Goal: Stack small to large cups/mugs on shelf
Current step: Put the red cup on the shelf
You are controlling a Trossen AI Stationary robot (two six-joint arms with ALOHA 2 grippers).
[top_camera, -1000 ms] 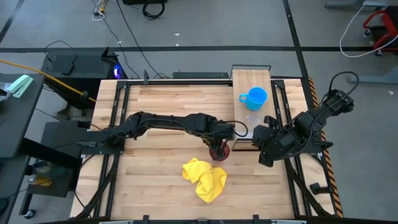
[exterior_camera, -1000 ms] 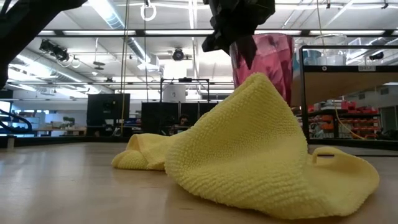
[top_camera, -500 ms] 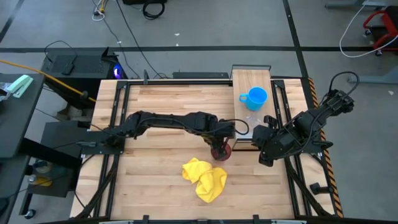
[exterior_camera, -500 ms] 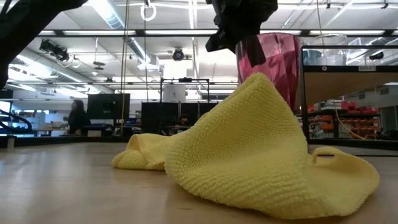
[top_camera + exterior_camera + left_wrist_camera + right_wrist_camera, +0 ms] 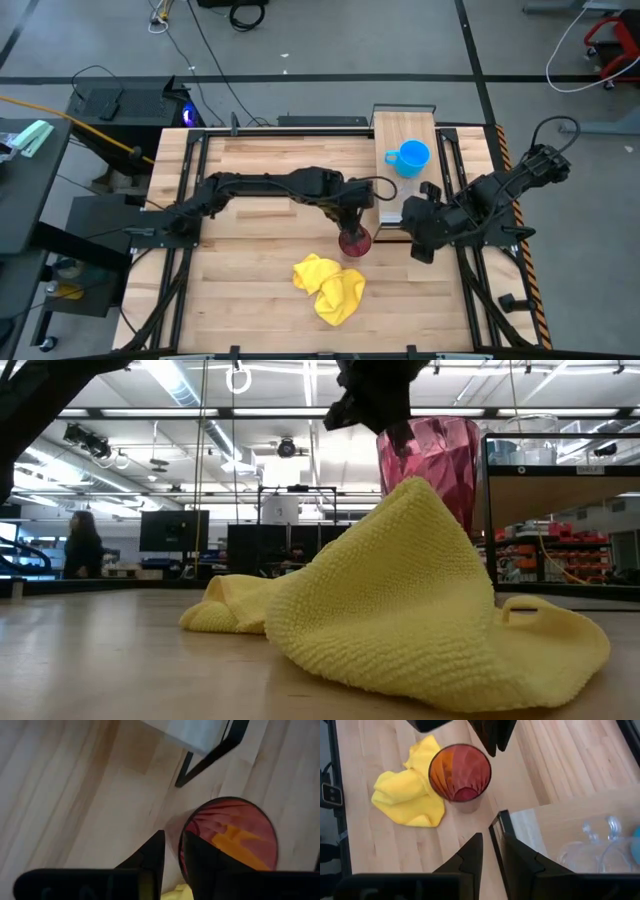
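The left end effector (image 5: 352, 222) is just above the red tumbler (image 5: 354, 241) rim; the yellow cloth (image 5: 330, 286) lies near, the shelf (image 5: 404, 135) beside.

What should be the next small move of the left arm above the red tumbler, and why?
Probably move up and away from it. The empty left tool is just above the rim of the red tumbler, which stands beside the yellow cloth and lower than the shelf. The blue mug and clear cup already sit there. The right tool waits near the shelf.
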